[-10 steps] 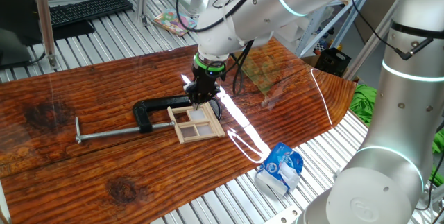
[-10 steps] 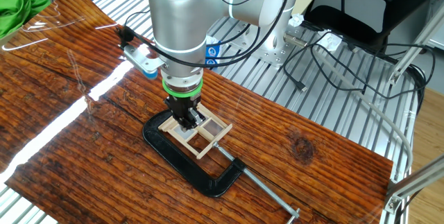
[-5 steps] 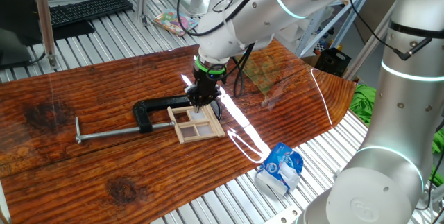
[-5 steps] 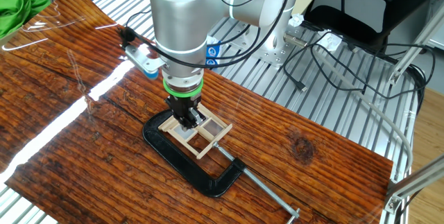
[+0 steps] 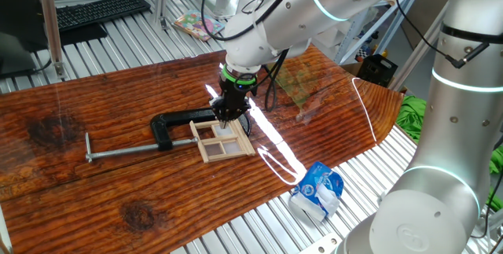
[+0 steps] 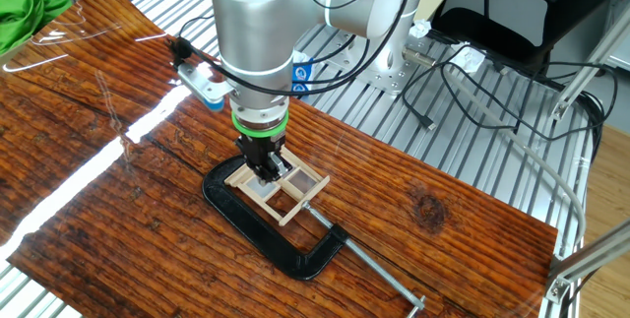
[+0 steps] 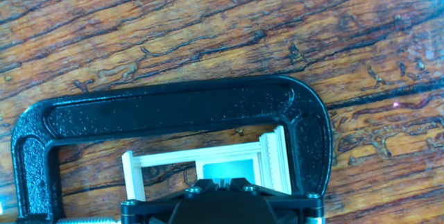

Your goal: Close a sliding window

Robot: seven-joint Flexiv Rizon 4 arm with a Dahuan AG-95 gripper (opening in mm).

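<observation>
The sliding window [image 5: 224, 141] is a small light-wood frame with cross bars. It lies flat on the wooden table, held in the black C-clamp [image 5: 169, 123]. It also shows in the other fixed view [image 6: 291, 189] and in the hand view [image 7: 201, 159]. My gripper [image 5: 226, 117] points straight down on the window's far part, with its tips together on or just above a pane. In the other fixed view the gripper [image 6: 264, 169] hides part of the frame. In the hand view the gripper [image 7: 220, 182] has its fingers closed together over the bluish pane, inside the clamp's arch [image 7: 173, 106].
The clamp's screw rod [image 5: 118, 153] sticks out to the left along the table. A crumpled blue-white bag [image 5: 318, 191] lies at the table's near edge. A clear plastic sheet [image 5: 302, 81] lies behind the gripper. Green cloth [image 6: 25, 8] lies off the table's end.
</observation>
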